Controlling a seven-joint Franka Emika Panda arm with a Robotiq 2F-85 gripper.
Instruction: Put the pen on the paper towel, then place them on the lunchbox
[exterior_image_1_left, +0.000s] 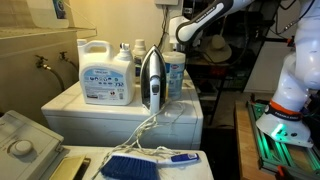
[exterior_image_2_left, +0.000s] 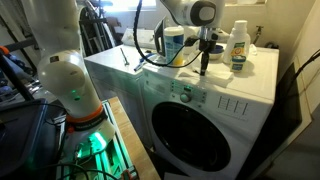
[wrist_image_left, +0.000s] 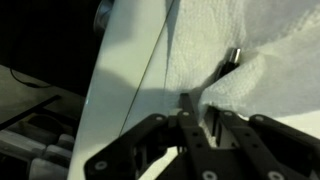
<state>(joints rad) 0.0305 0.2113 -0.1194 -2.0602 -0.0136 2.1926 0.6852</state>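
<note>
My gripper (wrist_image_left: 198, 108) hangs point-down over the washing machine top, and its fingers are slightly open just above a thin dark pen (wrist_image_left: 222, 68). The pen has a silver tip that lies against a white paper towel (wrist_image_left: 260, 40). In an exterior view the gripper (exterior_image_2_left: 204, 58) stands upright above the washer top near the bottles, and its dark fingers reach down from it. The paper towel is hard to make out in both exterior views. I cannot identify a lunchbox with certainty. A blue object (exterior_image_1_left: 130, 166) lies on the near table.
On the washing machine (exterior_image_2_left: 130, 72) stand a large white detergent jug (exterior_image_1_left: 106, 72), an upright iron (exterior_image_1_left: 151, 80) with a trailing cord, and several bottles (exterior_image_2_left: 239, 45). The washer's edge runs diagonally through the wrist view (wrist_image_left: 120, 70). The robot base (exterior_image_2_left: 79, 141) stands beside the washer.
</note>
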